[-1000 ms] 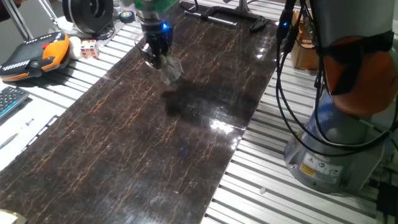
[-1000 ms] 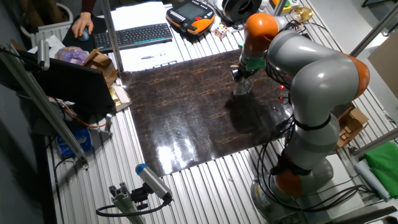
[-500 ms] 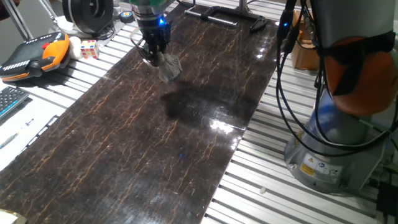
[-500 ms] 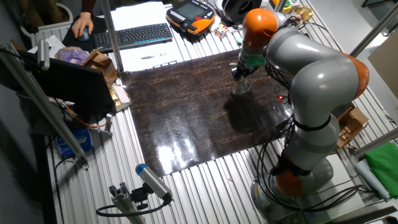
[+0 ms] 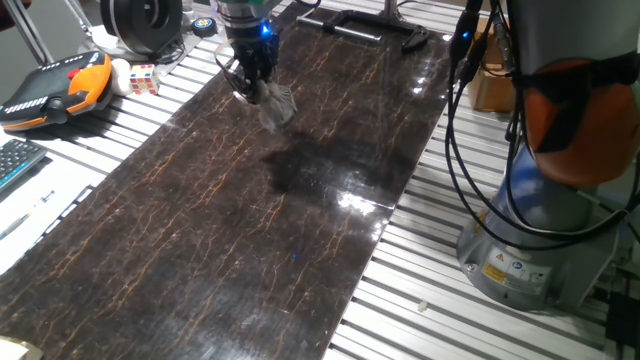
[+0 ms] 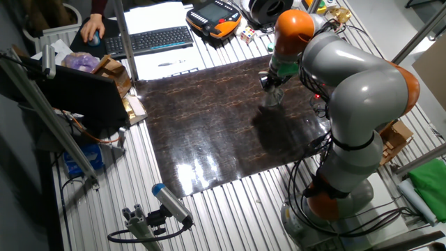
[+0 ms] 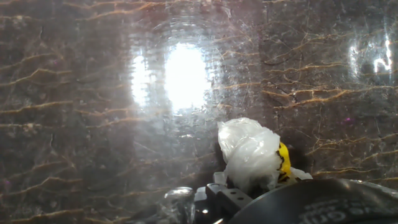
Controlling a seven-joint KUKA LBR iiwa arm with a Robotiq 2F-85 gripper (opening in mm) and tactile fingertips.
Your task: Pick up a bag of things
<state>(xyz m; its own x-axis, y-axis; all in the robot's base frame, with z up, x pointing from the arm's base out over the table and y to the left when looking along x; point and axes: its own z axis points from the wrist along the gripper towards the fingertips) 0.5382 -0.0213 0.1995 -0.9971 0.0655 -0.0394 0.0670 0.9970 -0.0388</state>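
The bag of things is a small crinkly silvery-clear plastic bag hanging in the air above the dark marble-patterned board. My gripper is shut on its top, with a blue light glowing on the hand. From the other fixed view the bag dangles under the gripper near the board's far right part. The hand view shows the bag as a whitish lump with a yellow bit beside it, held at the bottom edge, with the board well below.
An orange teach pendant and a small multicoloured cube lie on the slatted table left of the board. A keyboard and a person's hand are at the far side. Black clamps rest at the board's far end. The robot base stands right.
The gripper with the bag has shifted only slightly, ending a bit right of where it was half a second ago. The bag stays held off the board.
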